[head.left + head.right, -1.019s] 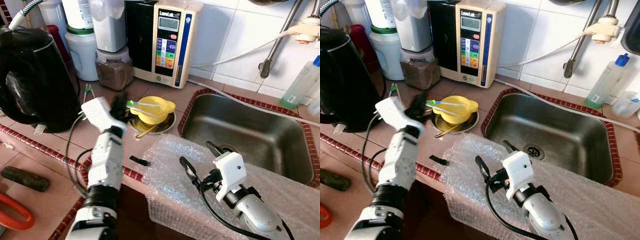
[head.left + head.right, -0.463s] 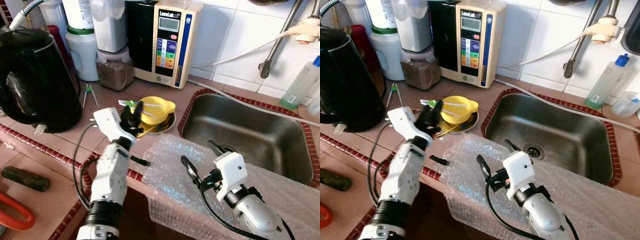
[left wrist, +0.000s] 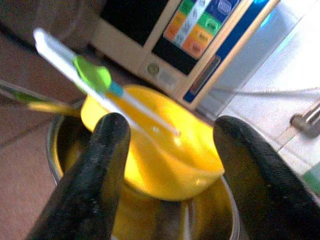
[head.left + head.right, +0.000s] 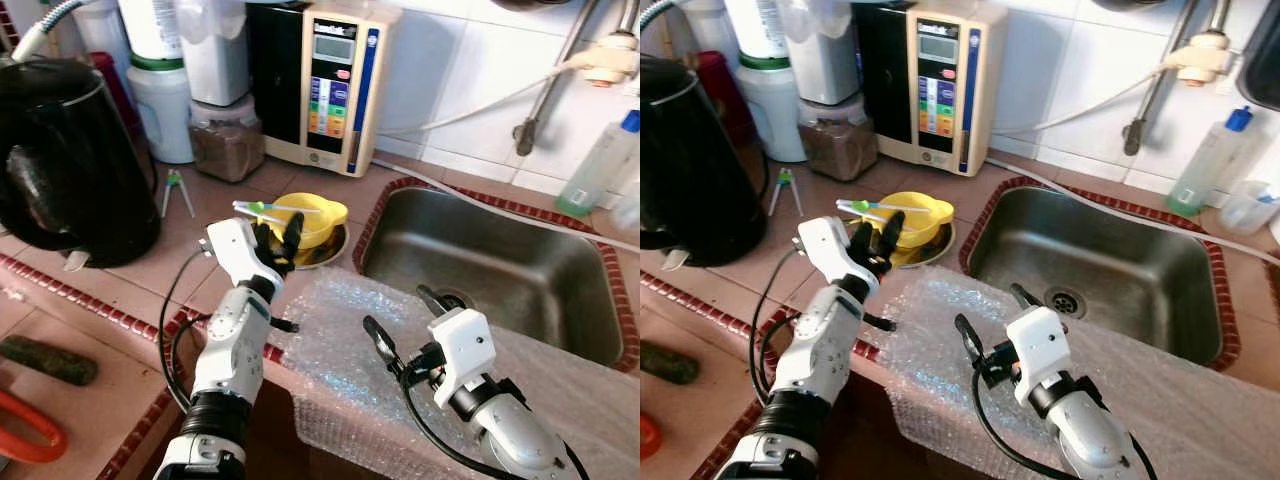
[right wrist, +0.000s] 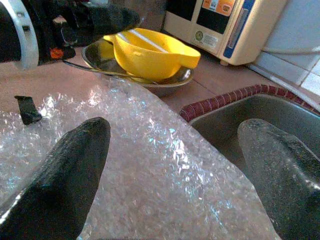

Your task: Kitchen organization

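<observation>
Left wrist view: left pincer (image 3: pixel 170 150) spread, fingers flanking yellow plastic bowl (image 3: pixel 160 150) nested in steel dish (image 4: pixel 330 247) on tiled worktop (image 4: pixel 150 270). Light, rigid, likely slippery; grip at rim. Loose training chopsticks across top may roll off. Right pincer (image 4: pixel 990 325) spread over bubble wrap (image 4: pixel 940 340).

My left hand (image 4: pixel 276 236) covers the near rim of the yellow bowl (image 4: pixel 318 215), and the steel dish (image 4: pixel 932 246) under it is mostly hidden. In my left wrist view the panel machine (image 3: pixel 200 35) is blurred and I can't read its buttons. The black kettle (image 4: pixel 70 150) is cut off at the left edge, and so is the orange thing (image 4: pixel 28 440) low down. The bubble wrap (image 4: pixel 350 350) hides the table edge beneath it.
</observation>
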You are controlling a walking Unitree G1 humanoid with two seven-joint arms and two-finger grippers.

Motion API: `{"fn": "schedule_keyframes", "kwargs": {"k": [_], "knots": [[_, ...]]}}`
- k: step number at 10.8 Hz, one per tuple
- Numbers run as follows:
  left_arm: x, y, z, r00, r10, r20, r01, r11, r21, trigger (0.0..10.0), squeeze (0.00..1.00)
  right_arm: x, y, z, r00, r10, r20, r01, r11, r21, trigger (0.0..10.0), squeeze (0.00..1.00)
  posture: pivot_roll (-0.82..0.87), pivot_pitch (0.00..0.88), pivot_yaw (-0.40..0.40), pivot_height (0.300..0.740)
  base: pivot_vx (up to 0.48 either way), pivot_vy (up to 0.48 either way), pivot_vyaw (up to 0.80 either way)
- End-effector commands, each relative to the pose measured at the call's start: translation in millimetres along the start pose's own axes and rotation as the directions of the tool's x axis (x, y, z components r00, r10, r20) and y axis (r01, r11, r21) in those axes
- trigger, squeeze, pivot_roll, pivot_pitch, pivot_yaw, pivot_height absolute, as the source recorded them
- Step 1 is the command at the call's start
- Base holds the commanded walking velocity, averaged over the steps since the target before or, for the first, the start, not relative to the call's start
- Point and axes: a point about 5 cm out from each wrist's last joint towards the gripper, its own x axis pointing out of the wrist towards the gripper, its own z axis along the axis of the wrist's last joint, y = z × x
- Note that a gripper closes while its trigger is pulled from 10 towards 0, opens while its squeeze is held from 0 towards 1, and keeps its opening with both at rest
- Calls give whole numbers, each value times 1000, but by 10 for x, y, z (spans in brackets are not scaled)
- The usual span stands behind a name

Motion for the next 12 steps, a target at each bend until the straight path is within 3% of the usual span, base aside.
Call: {"fn": "schedule_keyframes", "kwargs": {"k": [1, 5, 8, 12], "knots": [[36, 5, 9, 1000, 26, 0, -26, 1000, -4, 10000, 1000, -27, -49, 50, 999, -35, 16, 35, 999, -3, 10000, 0, -27, 0, -11, 740, 0, 0, 0], [94, 119, 33, 995, 105, 1, -105, 995, 1, 10000, 1000, -53, -39, 53, 999, -43, 15, 43, 999, 4, 10000, 0, -30, 0, -12, 740, 0, 0, 0], [148, 235, 86, 980, 197, 7, -197, 977, 83, 10000, 1000, -56, -28, 54, 999, -42, 11, 42, 999, 2, 10000, 0, -33, 0, -11, 740, 0, 0, 0], [55, 407, 157, 971, 238, 33, -240, 961, 135, 10000, 1000, -22, -20, 44, 999, -29, 13, 29, 1000, -7, 10000, 0, -7, 0, -15, 740, 0, 0, 0]]}}
